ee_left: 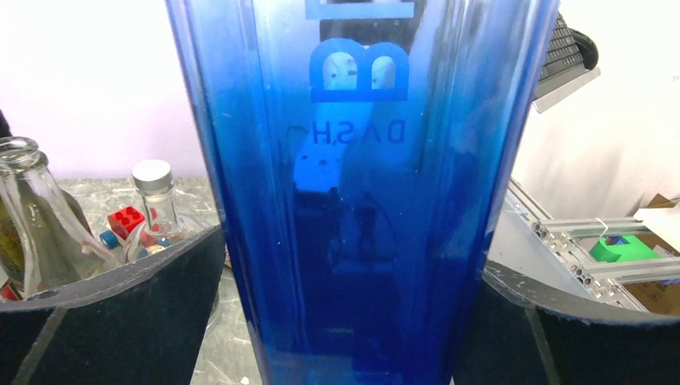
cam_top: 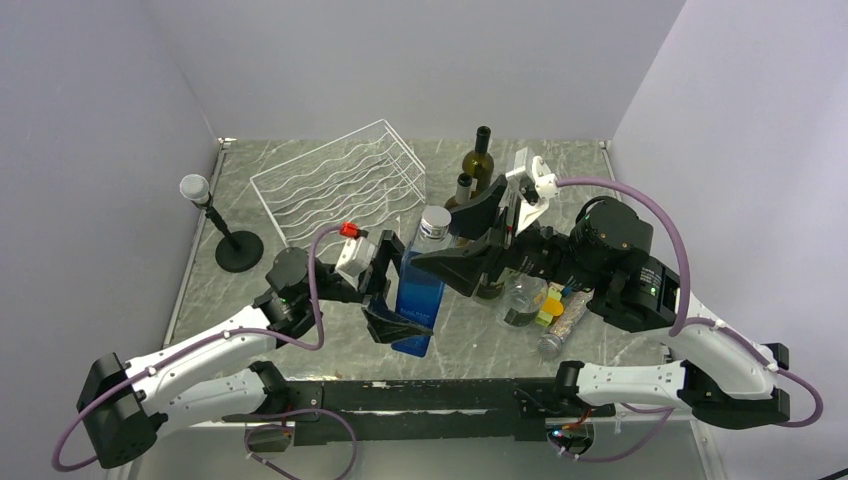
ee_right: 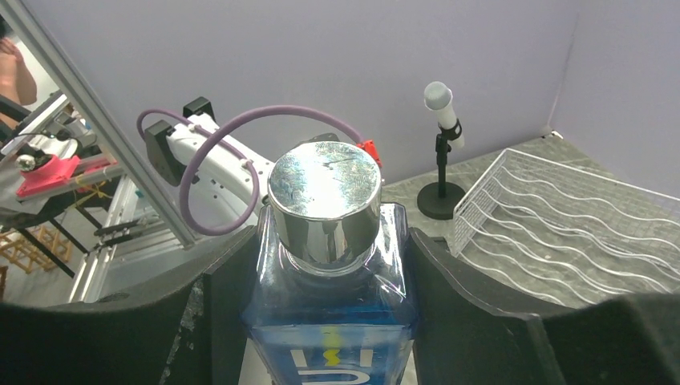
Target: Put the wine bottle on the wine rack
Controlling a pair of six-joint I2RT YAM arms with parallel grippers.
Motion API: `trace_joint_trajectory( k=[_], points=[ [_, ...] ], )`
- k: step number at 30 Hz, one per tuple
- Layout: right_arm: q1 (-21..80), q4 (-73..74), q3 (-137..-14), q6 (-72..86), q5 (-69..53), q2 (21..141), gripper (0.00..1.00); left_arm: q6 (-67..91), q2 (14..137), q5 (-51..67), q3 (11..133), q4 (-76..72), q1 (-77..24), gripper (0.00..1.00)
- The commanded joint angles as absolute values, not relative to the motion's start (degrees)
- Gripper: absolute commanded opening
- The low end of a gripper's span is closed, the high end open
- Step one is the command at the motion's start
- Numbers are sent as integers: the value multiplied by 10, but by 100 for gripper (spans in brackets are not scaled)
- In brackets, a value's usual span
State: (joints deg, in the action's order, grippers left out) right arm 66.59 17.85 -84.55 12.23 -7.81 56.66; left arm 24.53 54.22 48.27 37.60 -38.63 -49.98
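The blue bottle (cam_top: 419, 295) is held upright in the air above the middle of the counter (cam_top: 480, 350). It is not in the wine rack (cam_top: 340, 180) yet. Its bottom hangs clear of the counter.

The right fingers (ee_right: 469, 309) hold the blue bottle on both sides, just under its shiny cap (ee_right: 324, 200). I think this stops it from falling. The left fingers (ee_left: 120, 321) are spread wide around the bottle's lower part, very close to the glass. They look ready to take the heavy end, because the bottle likely has to lie down to fit the rack.

The rack sits behind the blue bottle, to its left. A microphone stand (cam_top: 235, 245) is farther left of the bottle.

Count: one blue bottle, one rack and one stand. There are also two dark bottles (cam_top: 482, 160) behind the blue one and two clear bottles (cam_top: 520, 305) on its right — an arm hides part of those.
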Motion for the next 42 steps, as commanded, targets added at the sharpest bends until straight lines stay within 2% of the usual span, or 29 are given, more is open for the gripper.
trace_joint_trajectory(
  k=[1,2,3,4,5,6,7,10,11,13,17,20,29,37,42],
  points=[
    [669,39,-867,142,-83,542,0,223,552,474,390,-407,-519,99],
    [669,38,-866,142,-82,541,0,217,553,475,392,-397,-521,98],
    [669,39,-866,142,-82,539,0,210,552,473,394,-389,-521,88],
    [669,40,-865,142,-82,537,0,205,551,469,396,-380,-521,74],
    [669,42,-864,142,-81,536,0,199,548,464,397,-373,-521,43],
    [668,44,-863,142,-80,534,0,195,542,452,398,-364,-522,16],
    [669,51,-865,142,-80,533,0,190,537,431,400,-353,-521,3],
    [669,109,-895,136,-71,541,0,160,522,392,411,-302,-521,1],
    [669,122,-896,134,-66,540,3,148,517,379,415,-284,-521,1],
    [669,135,-886,134,-54,531,21,121,507,362,427,-244,-522,1],
    [669,165,-863,132,-18,515,73,59,490,306,458,-156,-522,1],
    [669,208,-862,128,23,515,98,14,484,256,490,-91,-521,1],
    [669,290,-885,118,140,511,100,-152,462,130,529,38,-521,1],
    [668,468,-1022,139,195,616,100,-361,406,97,473,60,-521,1],
    [667,533,-1042,145,199,651,100,-440,404,87,462,83,-522,1]
  ],
)
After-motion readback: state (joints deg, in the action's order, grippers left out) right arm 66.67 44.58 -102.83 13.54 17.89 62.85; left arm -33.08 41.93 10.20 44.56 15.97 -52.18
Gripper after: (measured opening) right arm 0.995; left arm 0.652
